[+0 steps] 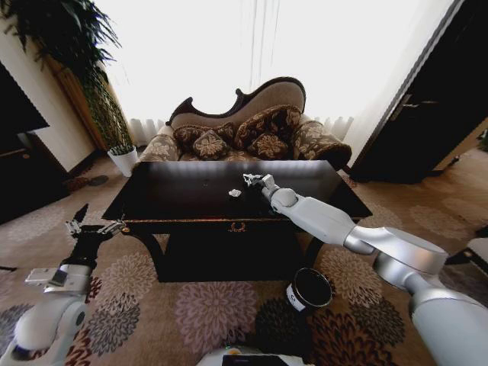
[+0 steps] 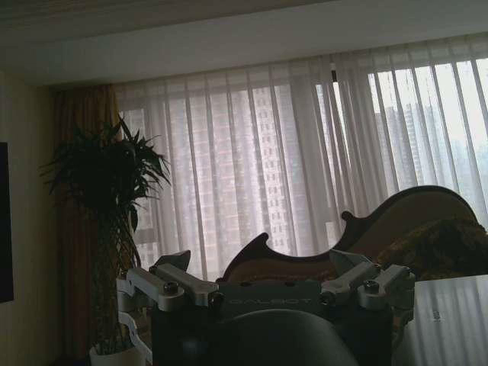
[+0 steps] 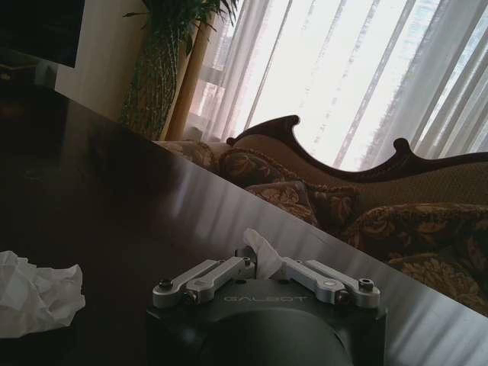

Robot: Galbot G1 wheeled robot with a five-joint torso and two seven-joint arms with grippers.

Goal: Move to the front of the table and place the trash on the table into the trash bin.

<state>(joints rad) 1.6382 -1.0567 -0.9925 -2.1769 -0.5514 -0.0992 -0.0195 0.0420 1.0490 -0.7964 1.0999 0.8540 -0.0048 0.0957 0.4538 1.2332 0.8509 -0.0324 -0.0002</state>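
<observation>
The table (image 1: 183, 200) stands in front of me, dark wood with a glossy black top. My right gripper (image 1: 251, 180) reaches over its middle and is shut on a white paper wad (image 3: 258, 250), pinched between the fingertips just above the tabletop (image 3: 114, 191). A second white paper wad (image 1: 235, 193) (image 3: 34, 293) lies on the table close beside that gripper. The trash bin (image 1: 309, 290), black with a white label, stands on the carpet below the table's front right part. My left gripper (image 1: 91, 226) (image 2: 263, 267) hangs open off the table's left front corner, holding nothing.
A patterned sofa (image 1: 244, 130) stands behind the table under the bright curtained window. A white plant pot (image 1: 123, 158) with a tall plant sits at the far left. Dark furniture (image 1: 23, 152) lines the left wall and a dark door (image 1: 427, 114) the right. Flowered carpet surrounds the table.
</observation>
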